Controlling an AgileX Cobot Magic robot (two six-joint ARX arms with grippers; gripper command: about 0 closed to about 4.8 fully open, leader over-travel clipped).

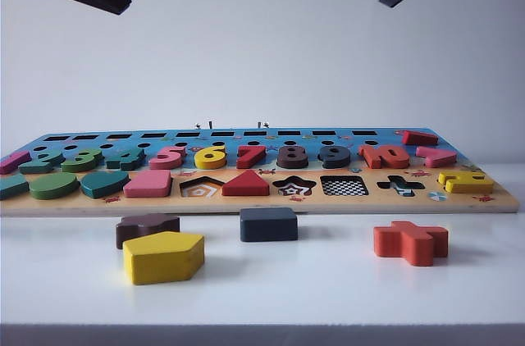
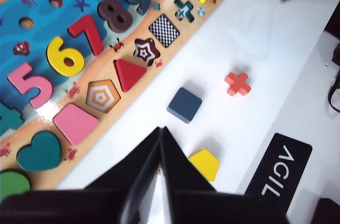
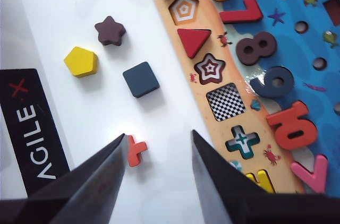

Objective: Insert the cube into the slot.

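Approaching the navy cube (image 3: 141, 79) on the white bench (image 1: 328, 289).
Both end effectors hover above the bench: the right end effector (image 3: 158, 149) spread wide and empty, the left end effector (image 2: 161, 144) pinched together. The cube lies just before the puzzle board (image 1: 492, 198), left of the checkerboard square slot (image 1: 344, 186). Best to descend squarely, straddling opposite flat sides, clear of the yellow pentagon (image 1: 162, 257).

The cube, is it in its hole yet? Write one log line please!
cube: on table, untouched | slot: empty | left gripper: shut, above table | right gripper: open, empty, above table | step: pick cube
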